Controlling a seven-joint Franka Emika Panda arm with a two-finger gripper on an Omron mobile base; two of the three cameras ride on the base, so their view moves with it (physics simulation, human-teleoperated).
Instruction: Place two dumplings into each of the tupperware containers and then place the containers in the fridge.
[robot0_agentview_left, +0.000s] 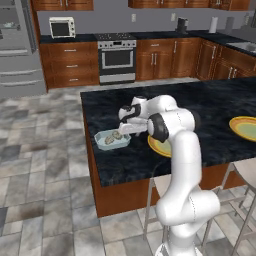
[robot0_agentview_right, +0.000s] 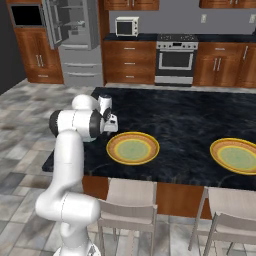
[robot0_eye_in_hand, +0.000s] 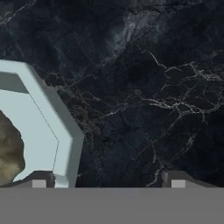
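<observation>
Pale-blue oblong tupperware container (robot0_agentview_left: 112, 140) sits near the dark marble tabletop (robot0_agentview_left: 210, 102) edge, two beige crinkled dumplings (robot0_agentview_left: 116, 135) inside; gripper (robot0_eye_in_hand: 107, 180) spread open straddling its flared rim, likely lining up to grasp it for the fridge (robot0_agentview_right: 75, 40)

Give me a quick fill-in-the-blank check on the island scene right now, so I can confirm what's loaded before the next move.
The pale-blue tupperware container on the black island counter holds ____ dumplings.
The gripper, beside the container's rim, has its jaws ____.
The yellow plates on the counter number ____.
The fridge door stands ____.

Missing words: two; open; two; open
</observation>
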